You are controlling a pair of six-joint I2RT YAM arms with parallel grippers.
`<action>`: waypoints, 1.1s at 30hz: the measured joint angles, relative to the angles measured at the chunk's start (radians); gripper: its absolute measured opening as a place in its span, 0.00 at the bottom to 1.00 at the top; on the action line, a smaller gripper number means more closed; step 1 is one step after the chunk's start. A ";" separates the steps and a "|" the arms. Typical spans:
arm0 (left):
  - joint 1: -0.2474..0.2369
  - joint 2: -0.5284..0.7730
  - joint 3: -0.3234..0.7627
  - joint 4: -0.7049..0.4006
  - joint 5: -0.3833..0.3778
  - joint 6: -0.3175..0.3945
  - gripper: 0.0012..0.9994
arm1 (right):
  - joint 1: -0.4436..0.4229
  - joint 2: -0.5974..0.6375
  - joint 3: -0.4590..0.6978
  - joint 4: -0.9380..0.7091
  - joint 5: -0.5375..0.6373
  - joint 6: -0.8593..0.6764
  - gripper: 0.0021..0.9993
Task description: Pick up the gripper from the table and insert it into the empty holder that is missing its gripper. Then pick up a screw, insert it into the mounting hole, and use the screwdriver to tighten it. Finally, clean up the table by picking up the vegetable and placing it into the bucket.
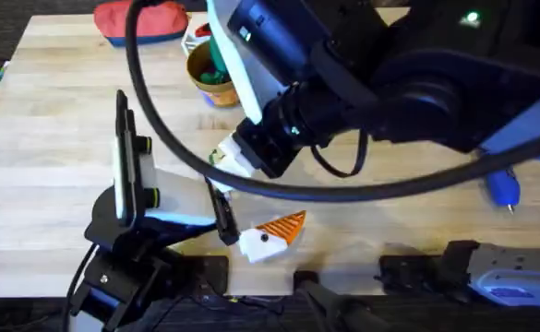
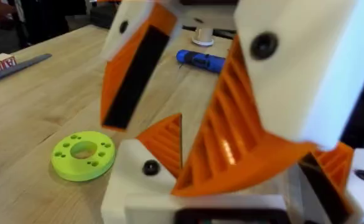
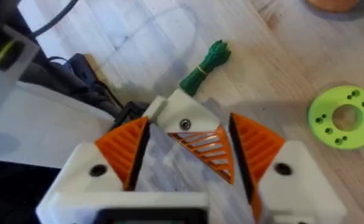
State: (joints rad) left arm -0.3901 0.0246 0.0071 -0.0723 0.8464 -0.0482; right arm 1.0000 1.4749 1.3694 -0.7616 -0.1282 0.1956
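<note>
Orange gripper point(image 1: 285, 226) lies against the white holder point(image 1: 256, 244), near-centre above the surface point(image 1: 48, 120), on the left gripper point(image 1: 223, 221).

From the left wrist I can tell that gripper is open.

From the right wrist, the right gripper point(image 3: 188, 127) spreads open astride the holder. Press the wedge square, then fetch the screwdriver point(image 1: 502, 189).

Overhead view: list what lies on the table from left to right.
Red pouch → bucket → blue screwdriver.
</note>
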 joint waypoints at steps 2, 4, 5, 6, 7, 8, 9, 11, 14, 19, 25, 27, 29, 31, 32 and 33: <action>0.000 0.000 0.000 0.000 0.000 0.003 0.99 | -0.008 -0.002 0.007 -0.003 0.010 -0.005 0.97; 0.000 0.000 0.000 0.000 0.003 0.006 0.99 | -0.013 -0.013 0.011 -0.003 0.010 -0.004 0.99; 0.000 0.000 0.000 0.000 0.004 0.008 0.99 | -0.014 -0.023 0.012 -0.006 0.008 -0.005 0.99; 0.000 -0.001 0.000 0.000 0.004 0.008 0.99 | -0.017 -0.038 0.013 -0.015 0.008 -0.005 0.99; 0.000 -0.001 0.000 0.000 0.004 0.008 0.99 | -0.022 -0.052 0.014 -0.024 0.009 -0.005 0.99; 0.000 0.000 0.000 0.000 0.004 0.008 0.99 | -0.030 -0.074 0.016 -0.040 0.012 -0.005 0.99; 0.000 -0.001 0.000 0.000 0.004 0.009 0.99 | -0.041 -0.099 0.016 -0.058 0.022 -0.005 0.99; 0.000 0.000 0.000 0.000 0.004 0.011 0.99 | -0.065 -0.157 0.018 -0.104 0.046 -0.007 0.99; 0.000 -0.001 0.000 0.000 0.004 0.011 0.99 | -0.102 -0.262 0.021 -0.188 0.083 -0.018 0.99; 0.000 0.000 0.000 0.000 0.004 0.011 0.99 | -0.169 -0.438 0.028 -0.310 0.110 -0.023 0.99; 0.000 0.000 0.000 0.000 0.006 0.015 0.88 | -0.237 -0.619 0.021 -0.427 0.123 0.016 0.99; 0.000 0.000 0.000 0.000 0.006 0.015 0.81 | -0.243 -0.672 0.009 -0.455 0.125 0.036 0.99; 0.000 -0.001 0.000 0.000 0.007 0.015 0.69 | -0.244 -0.716 -0.008 -0.487 0.128 0.055 0.99; 0.000 -0.001 0.000 0.000 0.007 0.015 0.57 | -0.244 -0.747 -0.026 -0.513 0.128 0.073 0.99; 0.000 0.000 0.000 0.000 0.007 0.015 0.51 | -0.244 -0.763 -0.038 -0.526 0.128 0.088 0.99; 0.000 0.000 0.000 0.000 0.007 0.015 0.45 | -0.244 -0.775 -0.048 -0.533 0.128 0.099 0.99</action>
State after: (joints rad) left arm -0.3904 0.0242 0.0071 -0.0723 0.8532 -0.0328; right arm 0.7559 0.7004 1.3210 -1.2948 -0.0006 0.2942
